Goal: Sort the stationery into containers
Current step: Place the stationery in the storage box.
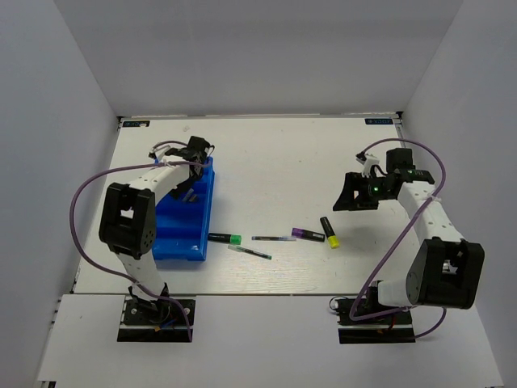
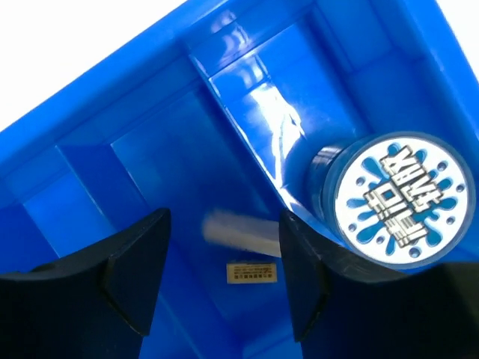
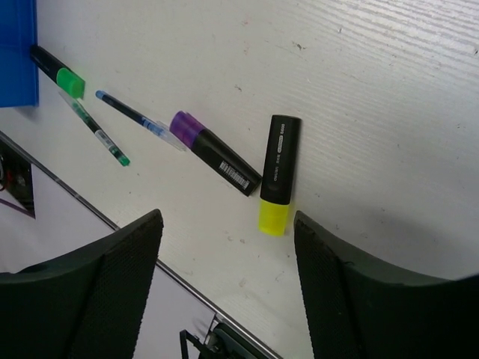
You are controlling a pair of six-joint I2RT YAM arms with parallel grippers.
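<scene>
Your left claw is apart over the tray, eraser beneath; right claw, apart, hangs over the markers, probably to take one.

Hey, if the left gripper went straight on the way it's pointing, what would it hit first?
The left gripper points down into the blue tray; first in line looks to be the whitish eraser block, blurred, then the tray floor. The patterned roll lies off to the side.

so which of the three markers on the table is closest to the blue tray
The green marker: its black end lies by a corner of the tray, while the purple marker and the yellow marker lie further right.
</scene>
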